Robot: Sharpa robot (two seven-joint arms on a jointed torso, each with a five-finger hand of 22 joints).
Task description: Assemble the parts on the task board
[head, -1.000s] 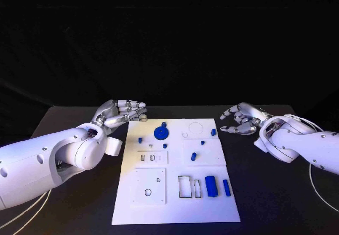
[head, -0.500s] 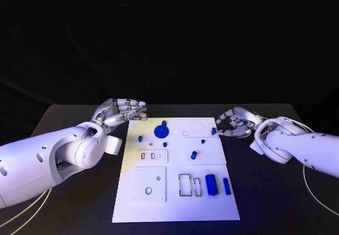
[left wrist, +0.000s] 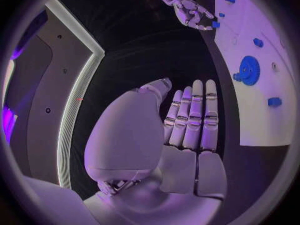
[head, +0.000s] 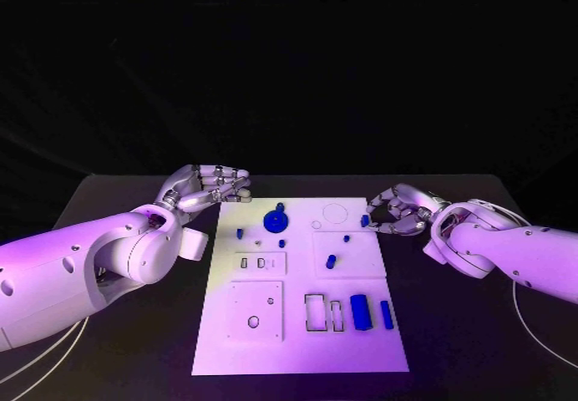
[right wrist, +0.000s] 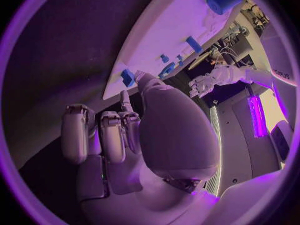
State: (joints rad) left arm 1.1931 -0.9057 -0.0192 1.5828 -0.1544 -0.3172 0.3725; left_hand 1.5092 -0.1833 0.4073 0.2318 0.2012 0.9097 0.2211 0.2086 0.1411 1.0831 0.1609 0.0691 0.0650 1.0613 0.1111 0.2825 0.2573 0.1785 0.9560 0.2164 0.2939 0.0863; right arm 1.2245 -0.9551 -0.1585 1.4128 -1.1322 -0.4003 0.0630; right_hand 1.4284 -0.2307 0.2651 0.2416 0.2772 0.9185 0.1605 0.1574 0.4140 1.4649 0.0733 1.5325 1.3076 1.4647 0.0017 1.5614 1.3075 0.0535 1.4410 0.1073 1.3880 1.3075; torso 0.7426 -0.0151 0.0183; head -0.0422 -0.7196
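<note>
Head view: the right hand (head: 403, 210) hangs at the far right edge of the flat white task board (head: 301, 351), its curled fingers (head: 387, 224) just beside a small blue upright peg (head: 364, 221) that stands at that edge. The peg lies toward the board's middle from the fingertips, very close; whether they touch it cannot be told. The peg's long axis looks upright, so a pinch from the side seems the likely approach. The fingers appear bent inward around a small gap, holding nothing visible. The left hand (head: 211, 190) sits off the board's far left corner above the black counter (head: 133, 334), fingers nearly straight and empty, well apart from the peg. The right hand is much the nearer.
</note>
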